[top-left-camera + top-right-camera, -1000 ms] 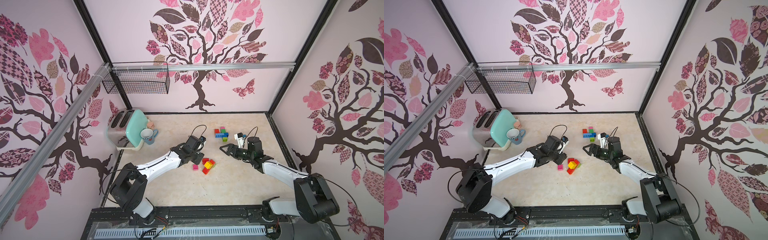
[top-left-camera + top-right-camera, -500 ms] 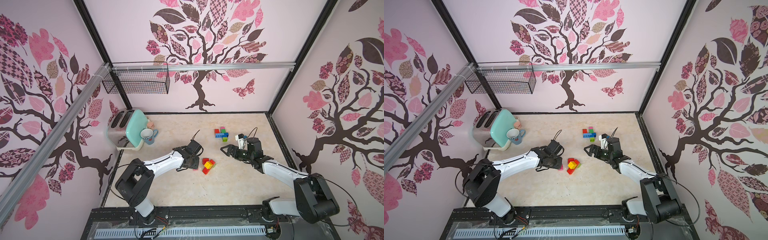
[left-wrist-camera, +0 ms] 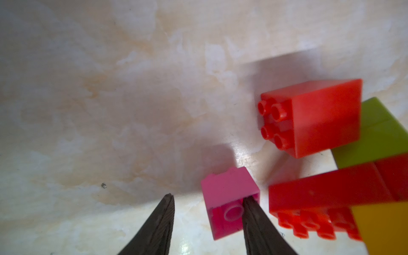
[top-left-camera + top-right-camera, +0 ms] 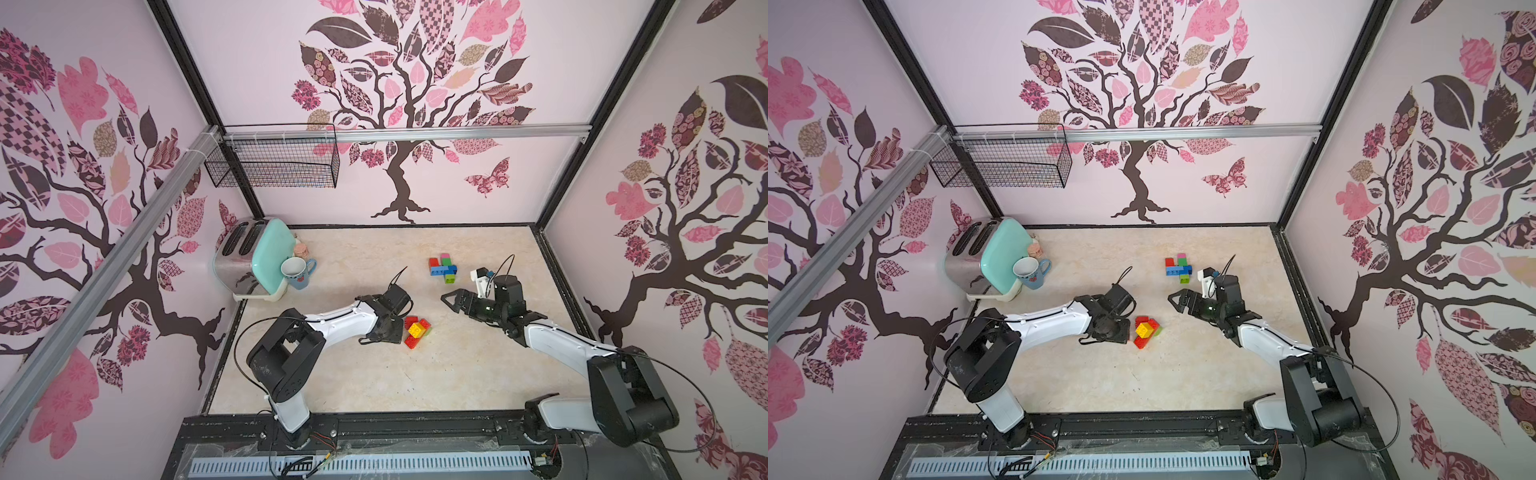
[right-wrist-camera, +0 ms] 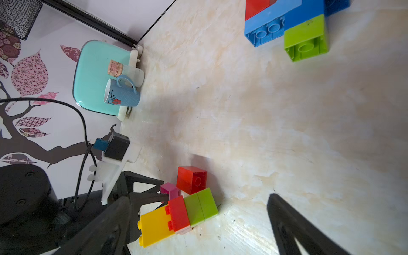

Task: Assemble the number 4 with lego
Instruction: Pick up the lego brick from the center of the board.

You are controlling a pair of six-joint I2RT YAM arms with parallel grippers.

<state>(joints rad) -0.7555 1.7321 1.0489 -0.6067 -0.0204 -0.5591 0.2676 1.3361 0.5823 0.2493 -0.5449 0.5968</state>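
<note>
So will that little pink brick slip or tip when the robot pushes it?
It probably stays stiff: the pink brick looks like hard plastic. It likely slides easily, being small on the smooth table. It may spin, since only one finger of the left tool seems to touch it.

Left tool [image 3: 208,197] low, jaws partly apart; right tool [image 4: 451,300] hovering, jaws wide apart.

We count two robot arms [image 4: 336,322] [image 4: 561,347], one toaster [image 4: 249,257], one mug [image 4: 297,272], one wire basket [image 4: 274,166], and two clusters of lego bricks [image 4: 444,269] [image 4: 415,330], plus one separate pink brick [image 3: 229,198].
</note>
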